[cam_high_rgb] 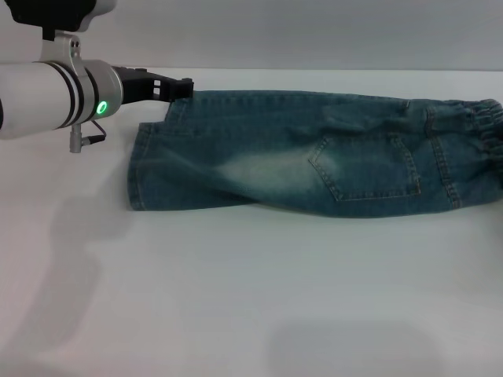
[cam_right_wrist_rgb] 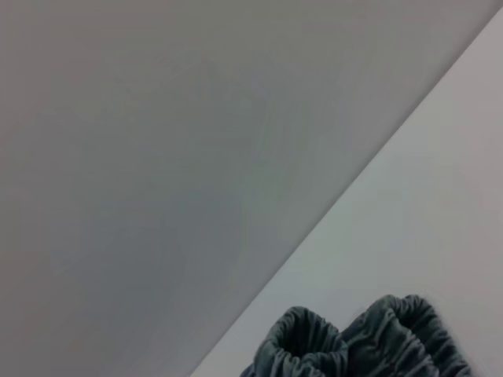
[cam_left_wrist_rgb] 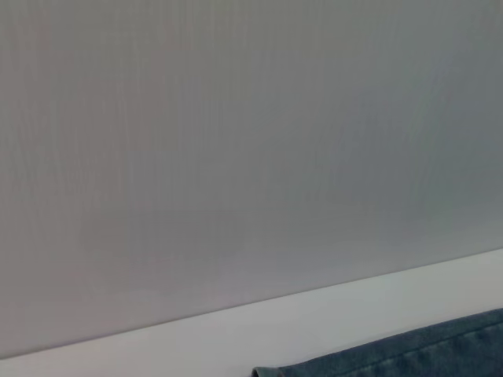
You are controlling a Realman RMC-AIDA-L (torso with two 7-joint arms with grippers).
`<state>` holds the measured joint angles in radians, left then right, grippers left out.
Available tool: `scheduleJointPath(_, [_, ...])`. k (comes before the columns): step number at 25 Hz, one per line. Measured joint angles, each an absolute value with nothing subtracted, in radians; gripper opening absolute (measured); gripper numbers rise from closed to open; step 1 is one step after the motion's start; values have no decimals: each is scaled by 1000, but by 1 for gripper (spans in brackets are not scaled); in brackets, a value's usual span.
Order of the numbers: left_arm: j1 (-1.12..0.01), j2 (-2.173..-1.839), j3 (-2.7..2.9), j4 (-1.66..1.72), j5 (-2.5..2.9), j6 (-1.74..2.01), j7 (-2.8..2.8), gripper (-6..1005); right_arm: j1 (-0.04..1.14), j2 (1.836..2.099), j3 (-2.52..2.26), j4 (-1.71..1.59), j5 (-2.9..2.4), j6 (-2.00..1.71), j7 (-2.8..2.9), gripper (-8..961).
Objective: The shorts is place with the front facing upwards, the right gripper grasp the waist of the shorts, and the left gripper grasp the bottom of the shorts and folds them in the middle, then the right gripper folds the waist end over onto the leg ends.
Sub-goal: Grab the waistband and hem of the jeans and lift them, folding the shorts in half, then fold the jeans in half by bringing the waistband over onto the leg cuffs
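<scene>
Across the far half of the white tabletop (cam_high_rgb: 236,298) lie the shorts (cam_high_rgb: 314,153), already folded lengthwise so one leg rests on the other, a stitched pocket and a pale faded patch facing up. Their waist (cam_high_rgb: 483,145), the puckered elastic band, is at the robot's right and runs off that edge of the head view; in the right wrist view the same gathered band (cam_right_wrist_rgb: 369,342) shows bunched up against the tabletop and the grey wall behind it. At the robot's left sit the leg ends (cam_high_rgb: 140,169), straight hems lying flat, with the upper layer's corner set slightly back from the lower one. Just at that far hem corner is the left pincer (cam_high_rgb: 179,88), a black claw on a silver-white wrist with a green light, reaching in from the left and touching or nearly touching the denim; whether its fingers are spread or pressed together cannot be told. Its wrist view catches only a strip of denim edge (cam_left_wrist_rgb: 409,357) at the tabletop's far border. No right pincer appears anywhere.
</scene>
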<state>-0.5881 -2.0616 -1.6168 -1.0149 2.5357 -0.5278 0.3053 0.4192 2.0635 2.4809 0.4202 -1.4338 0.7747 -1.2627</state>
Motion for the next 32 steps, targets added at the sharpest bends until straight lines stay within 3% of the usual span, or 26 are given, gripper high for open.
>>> scheduleJointPath(16, [-584,-2059,-1623,-1009,2536,-525,305,808,412,2062,2484,426,-1433,769,-1220,635])
scheduleJointPath(19, [-584,-2059,-1625,-1005,2536,-523,312,808,417,2061,2480,424,-1434,761,-1219,408])
scheduleJointPath(24, [-584,-2058,-1626,-1005,2536,-523,315,808,420,2061,2479,422,-1434,756,-1228,168])
scheduleJointPath(29, [-584,-2059,-1626,-1005,2536,-521,316,808,414,2065,2479,427,-1434,764,-1236,61])
scheduleJointPath(32, [-582,-2059,-1623,-1004,2536,-518,316,808,412,2066,2479,429,-1434,774,-1241,61])
